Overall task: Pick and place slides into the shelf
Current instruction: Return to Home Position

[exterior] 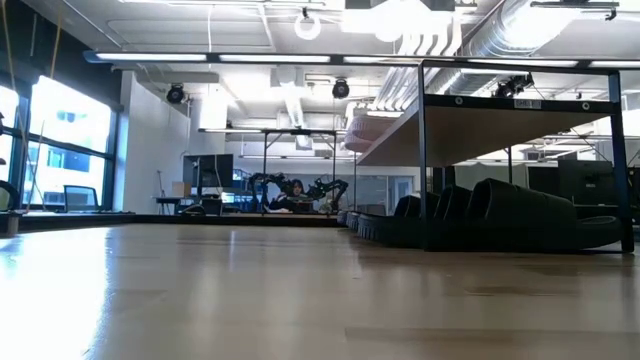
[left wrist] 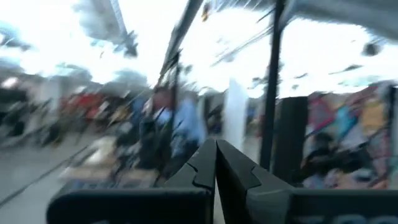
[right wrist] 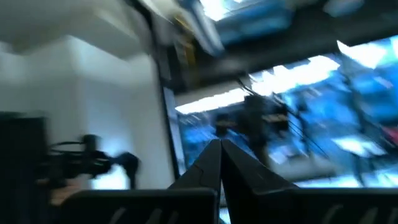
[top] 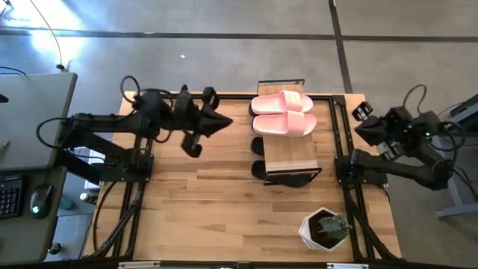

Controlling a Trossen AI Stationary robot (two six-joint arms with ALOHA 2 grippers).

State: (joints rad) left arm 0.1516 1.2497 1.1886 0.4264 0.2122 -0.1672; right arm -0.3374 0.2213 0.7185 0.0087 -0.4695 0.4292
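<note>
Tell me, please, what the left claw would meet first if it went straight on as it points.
Probably nothing on the table: from above, the left claw points at the pink slides on the shelf, but it is too high; it would pass over.

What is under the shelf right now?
Black slides stand in a row under the shelf. From above, only their ends poke out. How many cannot be told, as its top hides the rest. The left gripper and right gripper are off to either side.
</note>
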